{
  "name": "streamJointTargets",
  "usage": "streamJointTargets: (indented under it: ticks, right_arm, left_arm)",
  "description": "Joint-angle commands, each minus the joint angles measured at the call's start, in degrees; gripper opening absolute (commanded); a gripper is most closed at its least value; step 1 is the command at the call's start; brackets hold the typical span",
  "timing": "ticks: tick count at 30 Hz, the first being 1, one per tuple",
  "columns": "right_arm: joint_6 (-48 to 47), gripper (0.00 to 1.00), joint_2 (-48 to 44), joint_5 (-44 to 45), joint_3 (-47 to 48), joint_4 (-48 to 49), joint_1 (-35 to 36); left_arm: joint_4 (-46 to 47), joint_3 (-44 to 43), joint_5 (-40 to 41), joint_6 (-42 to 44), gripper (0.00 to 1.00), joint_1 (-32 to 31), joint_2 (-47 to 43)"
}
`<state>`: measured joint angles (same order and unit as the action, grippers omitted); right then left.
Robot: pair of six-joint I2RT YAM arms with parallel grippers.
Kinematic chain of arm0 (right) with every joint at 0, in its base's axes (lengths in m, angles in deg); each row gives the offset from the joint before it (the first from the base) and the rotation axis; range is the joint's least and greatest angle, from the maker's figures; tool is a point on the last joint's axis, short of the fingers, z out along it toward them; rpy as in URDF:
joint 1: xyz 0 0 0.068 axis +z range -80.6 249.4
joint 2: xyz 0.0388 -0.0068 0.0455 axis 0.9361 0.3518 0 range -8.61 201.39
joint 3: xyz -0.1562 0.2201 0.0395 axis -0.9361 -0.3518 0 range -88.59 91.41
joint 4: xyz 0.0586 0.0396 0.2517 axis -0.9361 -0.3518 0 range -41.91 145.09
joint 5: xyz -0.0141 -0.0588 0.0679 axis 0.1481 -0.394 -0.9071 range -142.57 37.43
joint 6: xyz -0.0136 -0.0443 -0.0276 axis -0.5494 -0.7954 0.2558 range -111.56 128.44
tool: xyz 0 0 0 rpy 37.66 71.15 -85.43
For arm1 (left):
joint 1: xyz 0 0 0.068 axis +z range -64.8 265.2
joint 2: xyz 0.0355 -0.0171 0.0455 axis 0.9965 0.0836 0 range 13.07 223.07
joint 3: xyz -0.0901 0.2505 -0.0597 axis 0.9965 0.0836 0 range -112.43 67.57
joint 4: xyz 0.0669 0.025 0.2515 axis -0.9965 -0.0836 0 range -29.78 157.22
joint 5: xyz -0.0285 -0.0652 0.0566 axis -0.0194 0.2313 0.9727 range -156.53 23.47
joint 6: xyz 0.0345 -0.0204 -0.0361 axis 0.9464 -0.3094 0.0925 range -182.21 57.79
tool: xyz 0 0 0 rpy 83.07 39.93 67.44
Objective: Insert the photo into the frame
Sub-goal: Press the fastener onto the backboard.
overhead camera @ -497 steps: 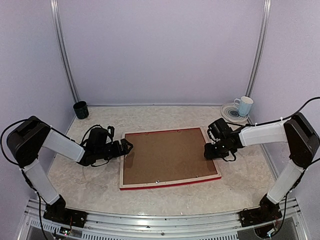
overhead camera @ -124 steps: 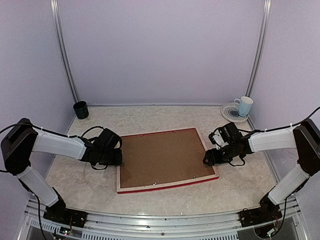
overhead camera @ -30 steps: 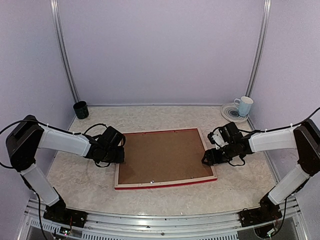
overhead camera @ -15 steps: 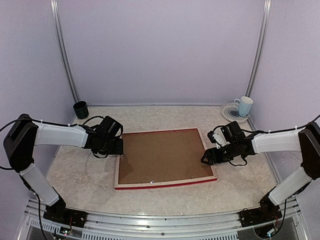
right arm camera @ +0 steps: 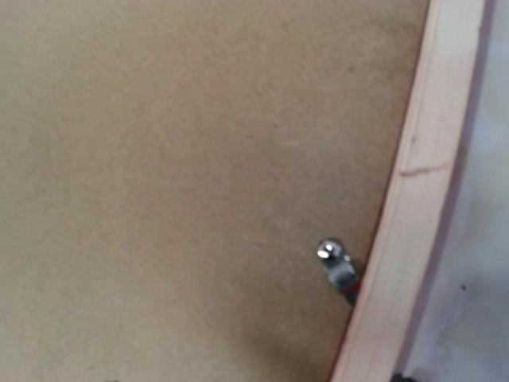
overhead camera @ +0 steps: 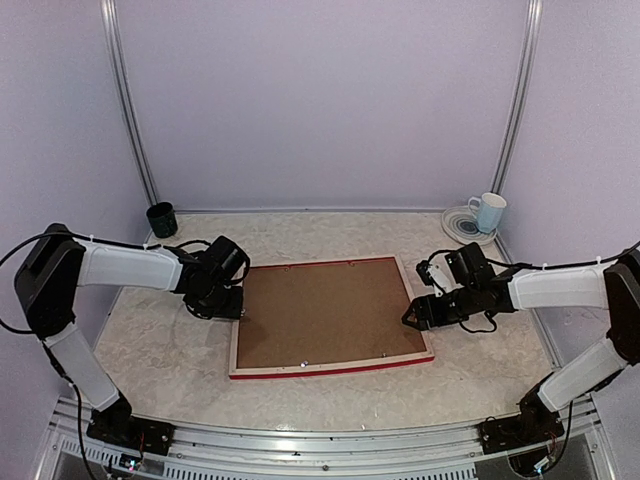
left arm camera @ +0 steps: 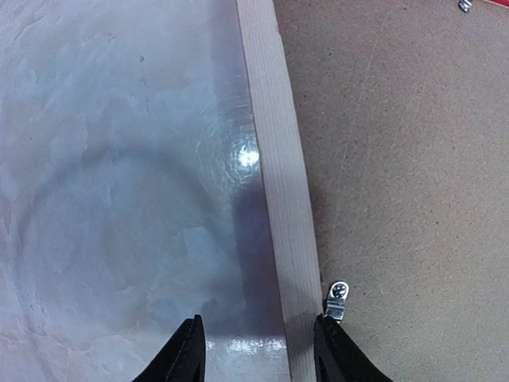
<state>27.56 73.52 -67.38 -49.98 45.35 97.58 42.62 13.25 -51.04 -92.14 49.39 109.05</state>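
Two matching arms here. The left arm [overhead camera: 125, 268] and right arm [overhead camera: 555, 287] have smooth white shells on the long links and chunky black housings at the joints [overhead camera: 45, 278]. The black bases [overhead camera: 112, 425] sit at seven and five o'clock. A thin black cable [overhead camera: 8, 262] loops out at nine o'clock, and another [overhead camera: 570, 264] traces the right link. On the left gripper [left arm camera: 258, 358], the fingertips [left arm camera: 187, 358] are black, matte and tapering.

This is looking like a robot test booth in a lab: plain lilac walls [overhead camera: 320, 100] and metal corner rails [overhead camera: 127, 100] are enclosing a marble-patterned desk [overhead camera: 330, 235] beyond the jaws, while a left arm [overhead camera: 125, 268] and right arm [overhead camera: 555, 285] are standing bolted to an aluminium base rail [overhead camera: 300, 440] behind them.
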Motion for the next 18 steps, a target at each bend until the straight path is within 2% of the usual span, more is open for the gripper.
streamJointTargets:
  ticks: [1, 18]
  right_arm:
    - [-0.38, 0.73, -1.24, -1.12, -0.55, 1.47, -0.5]
    - [-0.08, 0.73, -0.4, 0.21, -0.36, 1.22, -0.5]
  left_arm:
    - [-2.84, -1.79, 1.29, 0.58, 0.46, -0.76, 2.04]
    - [-5.21, -3.93, 4.76, 0.23, 0.43, -2.97, 6.45]
